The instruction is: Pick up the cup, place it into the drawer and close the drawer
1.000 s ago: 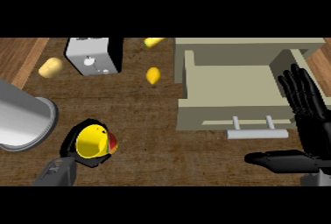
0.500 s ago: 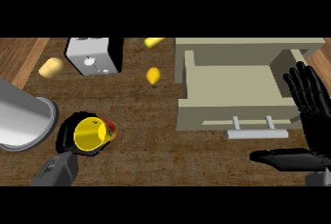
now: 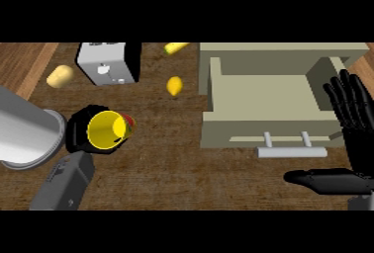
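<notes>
Now, step: the cup is grasped at the left of the frame; carrying it to the drawer is not yet done.
Cup [image 3: 110, 129]: yellow, with a red mark at its right rim, its mouth turned to the camera. It sits at middle left, well apart from the drawer.
Left hand [image 3: 79, 132]: black fingers are curled round the cup and hold it; the grey forearm comes in from the lower left.
Right hand [image 3: 354, 123]: at the right edge, fingers straight and up, thumb spread to the left, holding nothing. It rests over the right side of the drawer.
Drawer [image 3: 263, 129]: beige, pulled open at upper right, its handle [image 3: 291, 150] toward the lower edge.
Worktop [image 3: 182, 173]: brown wood.
Others: a grey pot [image 3: 25, 131] just left of the cup, a white box [image 3: 108, 63] at the top, some small yellow pieces [image 3: 174, 85].
Next move, as I judge: bring the cup to the right, over the drawer's front wall, and lower it inside before opening the fingers.
Risk: the cup can hit the wall or the handle if it travels low.
</notes>
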Robot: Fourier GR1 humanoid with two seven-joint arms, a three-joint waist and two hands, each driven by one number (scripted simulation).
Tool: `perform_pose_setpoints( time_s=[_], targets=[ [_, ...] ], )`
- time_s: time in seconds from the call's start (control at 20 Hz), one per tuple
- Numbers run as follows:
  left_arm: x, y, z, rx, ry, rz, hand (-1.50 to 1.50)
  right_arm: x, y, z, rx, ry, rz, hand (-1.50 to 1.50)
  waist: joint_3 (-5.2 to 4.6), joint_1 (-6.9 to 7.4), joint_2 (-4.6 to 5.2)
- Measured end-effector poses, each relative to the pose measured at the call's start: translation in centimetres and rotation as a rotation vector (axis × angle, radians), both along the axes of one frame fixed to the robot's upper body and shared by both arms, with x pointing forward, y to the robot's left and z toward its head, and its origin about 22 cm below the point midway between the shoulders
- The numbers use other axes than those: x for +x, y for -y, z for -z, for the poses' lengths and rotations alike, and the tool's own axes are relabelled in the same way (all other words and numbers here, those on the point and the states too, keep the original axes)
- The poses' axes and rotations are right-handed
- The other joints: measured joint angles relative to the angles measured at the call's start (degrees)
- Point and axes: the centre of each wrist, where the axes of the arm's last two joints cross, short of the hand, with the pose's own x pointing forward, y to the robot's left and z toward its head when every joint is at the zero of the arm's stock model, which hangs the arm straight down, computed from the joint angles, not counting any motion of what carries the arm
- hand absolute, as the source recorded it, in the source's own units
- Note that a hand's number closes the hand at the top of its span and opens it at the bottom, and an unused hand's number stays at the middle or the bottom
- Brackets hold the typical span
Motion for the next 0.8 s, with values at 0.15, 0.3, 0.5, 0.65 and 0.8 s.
perform_pose_setpoints(
  time_s=[0.15,0.3,0.5,0.65,0.8],
  targets=[
    [1.8,1.5,-2.2,0.019,0.056,0.040,1.50,-0.2,0.8,0.0,-0.001,-0.003,0.007,-1.50,0.05,0.27,-0.15],
    [3.6,3.5,-5.0,0.050,0.112,0.073,1.50,-0.3,1.3,0.3,-0.003,-0.009,0.016,-1.50,0.08,0.55,-0.29],
    [5.5,6.9,-9.2,0.085,0.166,0.121,1.50,-0.5,1.6,0.6,-0.005,-0.010,0.020,-1.50,0.11,0.73,-0.37],
    [6.4,9.2,-12.6,0.111,0.189,0.147,1.50,-0.4,1.4,0.5,-0.001,-0.009,0.020,-1.50,0.10,0.68,-0.32],
    [7.1,11.7,-16.1,0.137,0.201,0.175,1.50,0.0,1.7,0.1,-0.004,-0.012,0.021,-1.50,0.10,0.55,-0.27]
  ],
)
